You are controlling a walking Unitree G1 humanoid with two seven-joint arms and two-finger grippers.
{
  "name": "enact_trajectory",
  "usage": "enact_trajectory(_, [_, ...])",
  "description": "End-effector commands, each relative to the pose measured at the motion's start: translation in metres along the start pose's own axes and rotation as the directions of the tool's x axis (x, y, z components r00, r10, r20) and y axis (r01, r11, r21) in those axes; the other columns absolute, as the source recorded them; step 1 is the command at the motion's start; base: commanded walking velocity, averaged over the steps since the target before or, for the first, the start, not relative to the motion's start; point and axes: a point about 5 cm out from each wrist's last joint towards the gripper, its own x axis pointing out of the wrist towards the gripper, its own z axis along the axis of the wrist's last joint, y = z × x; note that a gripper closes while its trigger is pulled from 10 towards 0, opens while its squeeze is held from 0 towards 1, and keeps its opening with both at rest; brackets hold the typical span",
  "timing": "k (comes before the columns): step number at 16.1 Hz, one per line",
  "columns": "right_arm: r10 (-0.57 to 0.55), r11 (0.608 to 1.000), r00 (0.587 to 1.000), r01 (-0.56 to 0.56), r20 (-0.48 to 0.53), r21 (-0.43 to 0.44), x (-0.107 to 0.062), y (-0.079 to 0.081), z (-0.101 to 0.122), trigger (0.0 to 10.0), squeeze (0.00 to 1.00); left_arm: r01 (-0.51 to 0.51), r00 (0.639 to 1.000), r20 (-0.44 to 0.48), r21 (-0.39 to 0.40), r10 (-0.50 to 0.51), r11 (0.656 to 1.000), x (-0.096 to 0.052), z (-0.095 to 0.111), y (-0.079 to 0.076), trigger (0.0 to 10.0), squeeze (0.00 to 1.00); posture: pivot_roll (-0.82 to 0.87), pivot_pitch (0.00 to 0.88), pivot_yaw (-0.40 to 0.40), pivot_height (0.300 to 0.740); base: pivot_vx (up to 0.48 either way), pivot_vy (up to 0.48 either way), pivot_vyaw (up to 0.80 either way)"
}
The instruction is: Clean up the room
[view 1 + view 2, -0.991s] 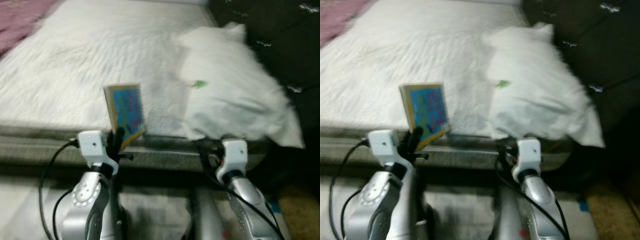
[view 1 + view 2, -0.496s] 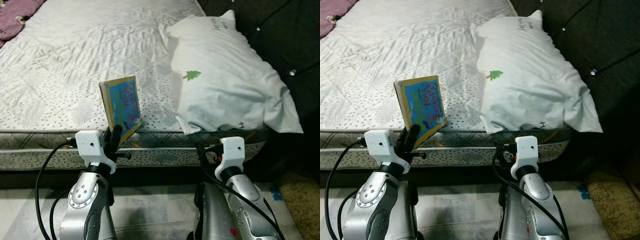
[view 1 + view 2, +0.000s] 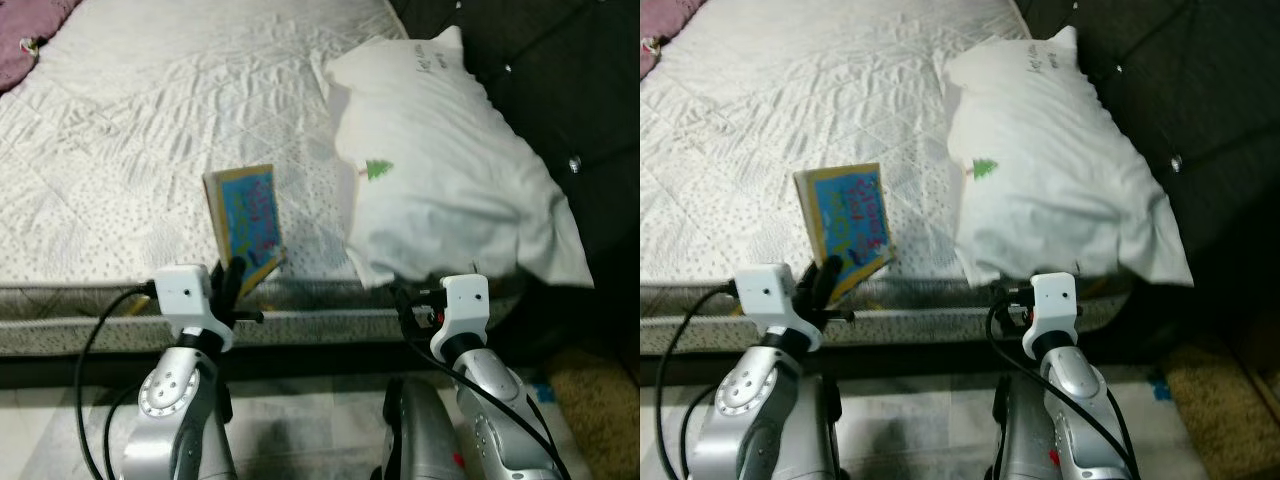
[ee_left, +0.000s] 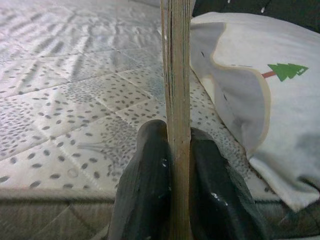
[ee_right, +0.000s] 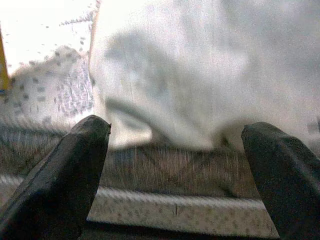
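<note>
Left eye view: at lower left of the frame the left gripper (image 3: 236,282) pinches a blue-and-yellow picture book (image 3: 246,222) by its lower edge, holding it upright above the near edge of a white quilted mattress (image 3: 150,130). A white pillow (image 3: 450,190) with a small green tree print lies at center right, against a dark tufted headboard (image 3: 560,80) in the upper right.

Right eye view: the right arm sits at lower center, its wrist just below the pillow's near corner, with a purple cloth (image 3: 665,15) at the upper left corner.

Left wrist view: two black fingers (image 4: 145,190) clamp the book's edge at bottom center, its pages rising straight up the middle of the frame; the pillow lies at right.

Right wrist view: the right gripper (image 5: 175,150) stands wide open and empty, its fingers at the lower corners, the pillow's underside and the mattress edge between them.
</note>
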Motion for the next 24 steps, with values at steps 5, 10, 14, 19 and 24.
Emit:
enact_trajectory(5, [-0.001,1.000,1.000,0.001,0.004,-0.001,0.001,0.000,0.001,10.0,0.00,0.021,0.999,0.025,0.033,-0.022,0.999,0.005,0.007,-0.004,10.0,0.00,-0.07,0.143,-0.049,0.471,0.299,0.000,0.00])
enact_trajectory(10, [-0.007,1.000,1.000,0.007,-0.002,0.009,0.002,-0.001,-0.001,10.0,0.00,-0.079,0.997,-0.008,0.025,0.079,0.997,0.002,-0.001,0.003,10.0,0.00,-0.07,0.150,-0.051,0.471,0.000,0.000,0.00])
enact_trajectory(14, [-0.010,1.000,1.000,0.010,-0.005,0.012,0.002,-0.003,-0.001,10.0,0.00,-0.165,0.986,-0.034,-0.079,0.163,0.983,-0.001,-0.004,0.015,10.0,0.00,-0.07,0.156,-0.057,0.471,0.000,0.000,0.00])
enact_trajectory(19, [-0.008,1.000,1.000,0.008,-0.016,0.005,0.004,-0.007,-0.002,10.0,0.00,-0.095,0.994,-0.066,-0.182,0.084,0.979,-0.018,0.002,0.005,10.0,0.00,-0.04,0.160,-0.076,0.471,0.000,0.000,0.00])
enact_trajectory(24, [-0.006,1.000,1.000,0.006,-0.022,0.001,0.010,-0.009,-0.003,10.0,0.00,-0.059,0.989,-0.148,-0.299,0.015,0.953,-0.038,0.003,0.004,10.0,0.00,0.00,0.160,-0.087,0.471,0.000,0.000,0.00])
